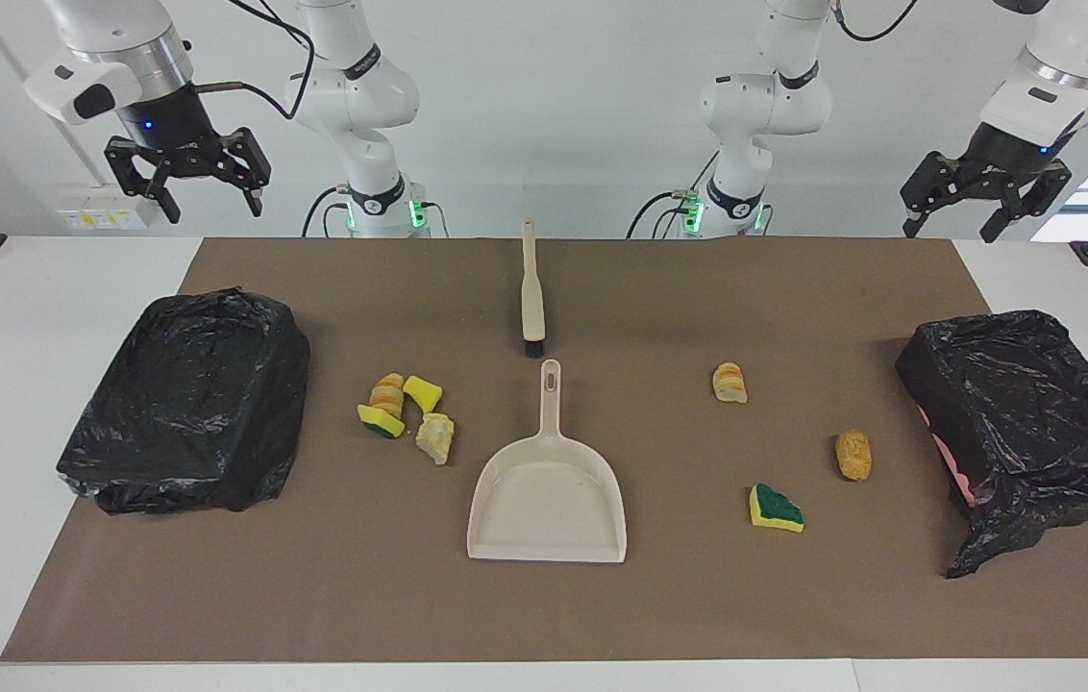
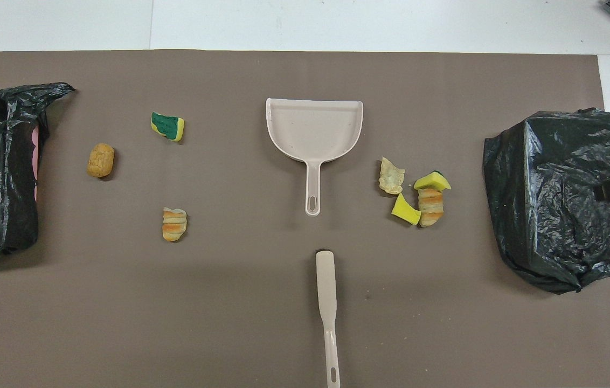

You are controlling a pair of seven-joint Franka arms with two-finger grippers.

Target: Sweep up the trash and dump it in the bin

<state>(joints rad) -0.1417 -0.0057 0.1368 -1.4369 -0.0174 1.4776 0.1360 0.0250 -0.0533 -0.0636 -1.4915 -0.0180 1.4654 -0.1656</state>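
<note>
Several trash scraps lie in a cluster toward the right arm's end: a bread lump [image 1: 388, 392], a yellow sponge piece [image 1: 423, 391], a yellow-green sponge [image 1: 381, 421] and a pale lump [image 1: 435, 438]. Three more lie toward the left arm's end: a bread lump [image 1: 729, 383], a tan lump [image 1: 853, 455] and a green-topped sponge [image 1: 776, 507]. The beige dustpan [image 1: 547, 500] lies mid-mat with its handle toward the robots. The brush [image 1: 532, 298] lies nearer the robots. My right gripper [image 1: 212, 204] and left gripper [image 1: 951, 231] hang open and empty, high above the table's edge.
A bin lined with a black bag [image 1: 193, 404] sits at the right arm's end of the brown mat. A second black-bagged bin [image 1: 1025, 423] sits at the left arm's end. Both arms wait raised.
</note>
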